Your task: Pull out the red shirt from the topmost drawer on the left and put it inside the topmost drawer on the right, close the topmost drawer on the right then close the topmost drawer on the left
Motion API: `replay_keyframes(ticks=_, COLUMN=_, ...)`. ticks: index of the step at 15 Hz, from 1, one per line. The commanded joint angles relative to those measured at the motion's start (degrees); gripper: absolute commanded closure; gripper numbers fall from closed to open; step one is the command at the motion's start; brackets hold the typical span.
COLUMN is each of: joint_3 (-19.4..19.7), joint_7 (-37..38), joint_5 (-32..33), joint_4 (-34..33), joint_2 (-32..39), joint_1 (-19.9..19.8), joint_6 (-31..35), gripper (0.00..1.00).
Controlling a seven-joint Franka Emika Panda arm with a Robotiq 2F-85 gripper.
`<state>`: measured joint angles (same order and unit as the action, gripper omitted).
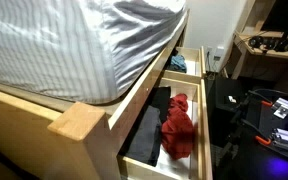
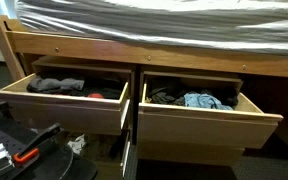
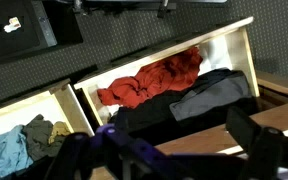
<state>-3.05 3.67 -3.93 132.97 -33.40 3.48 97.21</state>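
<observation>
The red shirt (image 3: 154, 80) lies crumpled in the open topmost left drawer (image 2: 54, 110), beside a long black garment (image 3: 174, 108). In an exterior view the shirt (image 1: 180, 125) fills the near drawer's outer half, and only a small red patch (image 2: 96, 96) shows from the front. The topmost right drawer (image 2: 204, 125) also stands open and holds blue and green clothes (image 2: 199, 100). My gripper (image 3: 169, 150) hangs open over the bed frame's wooden side rail (image 3: 199, 132), short of the shirt, with nothing between its fingers. I cannot make it out in either exterior view.
A mattress in a striped cover (image 1: 74, 45) overhangs the bed frame (image 2: 144, 50) above both drawers. Black equipment (image 2: 19, 150) sits on the floor in front of the left drawer. A desk with gear (image 1: 269, 45) stands beyond the drawers.
</observation>
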Motion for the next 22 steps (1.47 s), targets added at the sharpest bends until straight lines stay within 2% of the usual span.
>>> replay_keyframes(ticks=1, joint_3=-0.21, joint_7=-0.13, joint_5=-0.1, joint_4=-0.17, joint_2=0.05, joint_1=-0.29, joint_6=-0.18, gripper=0.0)
replay_keyframes(ticks=8, joint_3=-0.21, joint_7=-0.13, joint_5=-0.1, joint_4=-0.17, joint_2=0.05, joint_1=-0.29, joint_6=-0.18, gripper=0.0)
replay_keyframes(ticks=10, joint_3=0.87, joint_7=-3.82, joint_5=-2.29, joint_4=0.2, joint_2=4.28, joint_1=1.19, joint_6=-2.79, gripper=0.0)
replay_keyframes(ticks=13, joint_3=1.57, joint_7=-10.4, joint_5=-5.09, joint_4=9.87, joint_2=2.42, joint_1=2.77, joint_6=0.37, gripper=0.0)
replay_keyframes(ticks=15, joint_3=1.68, joint_7=-13.74, joint_5=-4.17, joint_4=14.33, joint_2=1.58, joint_1=2.92, joint_6=-3.32, gripper=0.0)
replay_keyframes(ticks=16, joint_3=0.56, joint_7=-10.28, joint_5=-3.87, joint_4=9.72, joint_2=3.7, joint_1=2.15, joint_6=-1.97, gripper=0.0)
replay_keyframes(ticks=18, joint_3=0.7, joint_7=-12.09, joint_5=-3.84, joint_4=13.12, joint_2=3.47, joint_1=2.37, joint_6=-2.37, gripper=0.0)
replay_keyframes(ticks=20, joint_3=0.84, joint_7=-12.47, joint_5=-3.84, joint_4=13.7, joint_2=3.12, joint_1=2.38, joint_6=-2.53, gripper=0.0)
replay_keyframes(ticks=22, joint_3=0.29, joint_7=-9.36, joint_5=-4.26, joint_4=19.37, joint_2=-1.24, joint_1=1.62, joint_6=1.14, gripper=0.0)
